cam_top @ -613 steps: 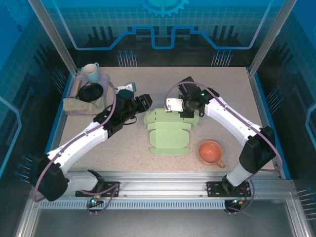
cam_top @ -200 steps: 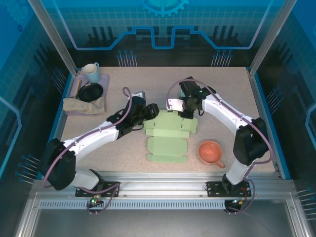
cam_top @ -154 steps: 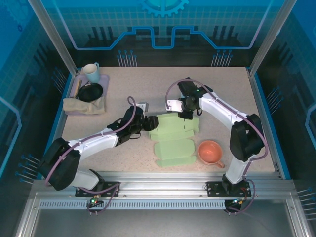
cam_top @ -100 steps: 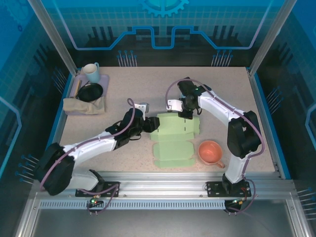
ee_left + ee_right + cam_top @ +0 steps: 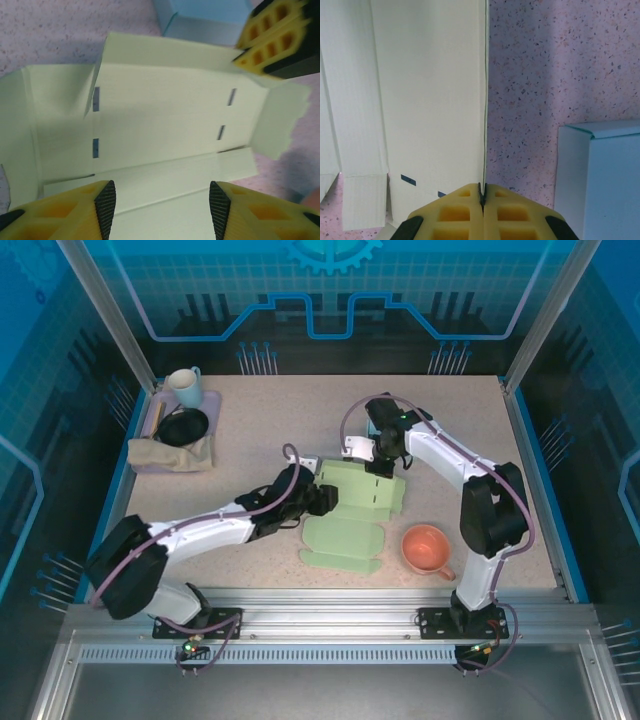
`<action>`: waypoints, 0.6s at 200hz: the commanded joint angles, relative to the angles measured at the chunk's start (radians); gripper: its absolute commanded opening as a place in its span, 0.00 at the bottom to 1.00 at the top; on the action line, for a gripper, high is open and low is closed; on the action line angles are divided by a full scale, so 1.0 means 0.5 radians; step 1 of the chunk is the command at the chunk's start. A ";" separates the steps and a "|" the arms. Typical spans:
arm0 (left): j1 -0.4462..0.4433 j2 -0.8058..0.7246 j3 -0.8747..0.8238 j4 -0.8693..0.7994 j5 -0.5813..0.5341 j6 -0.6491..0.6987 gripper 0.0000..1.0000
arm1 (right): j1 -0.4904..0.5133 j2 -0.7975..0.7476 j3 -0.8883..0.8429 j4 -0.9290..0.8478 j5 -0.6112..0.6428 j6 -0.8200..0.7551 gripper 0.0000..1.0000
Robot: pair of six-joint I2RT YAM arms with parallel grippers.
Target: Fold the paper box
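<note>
- Far left is just clutter that has nothing to do with the job: a mug (image 5: 185, 388), a black bowl (image 5: 183, 426) and a folded cloth (image 5: 165, 454), all well away from the action.
- My left gripper (image 5: 161, 202) hangs low over the left side of the paper box (image 5: 350, 525). Its fingers are spread apart with nothing between them. In the wrist view the sheet lies right under the tips.
- The box sits mid-table between the two arms and it's basically a flat cutout. A couple of side flaps are kinked up a little. The slots are showing and I see no tab tucked into any of them.
- My right gripper (image 5: 482, 192) is at the far edge of the box. The fingers are pressed together on the thin edge of one panel, which looks lifted up on its side there.
- An orange cup (image 5: 426, 547) sits just beside the box's near right corner. I reckon it could get in the way once the walls swing up.
- So my read is we're early on. One panel is pinched and started. Raising the walls, folding the flaps and locking the tabs is all left to do.
</note>
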 commanded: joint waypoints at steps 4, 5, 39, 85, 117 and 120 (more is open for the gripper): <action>0.040 0.153 0.111 -0.108 -0.108 0.065 0.57 | -0.046 0.049 0.053 -0.006 -0.023 0.027 0.00; 0.044 0.162 0.112 -0.109 -0.106 0.063 0.57 | -0.048 0.048 0.054 -0.005 -0.022 0.026 0.00; 0.209 0.274 0.100 -0.150 -0.045 -0.086 0.64 | -0.057 0.069 0.065 -0.014 -0.001 0.029 0.00; 0.254 0.412 0.113 -0.142 0.167 -0.164 0.68 | -0.055 0.073 0.070 -0.002 -0.016 0.048 0.00; 0.248 0.408 0.091 -0.097 0.372 -0.237 0.64 | -0.055 0.073 0.068 0.012 -0.041 0.060 0.00; 0.248 0.407 0.091 -0.095 0.389 -0.245 0.64 | -0.056 0.072 0.069 0.013 -0.038 0.060 0.00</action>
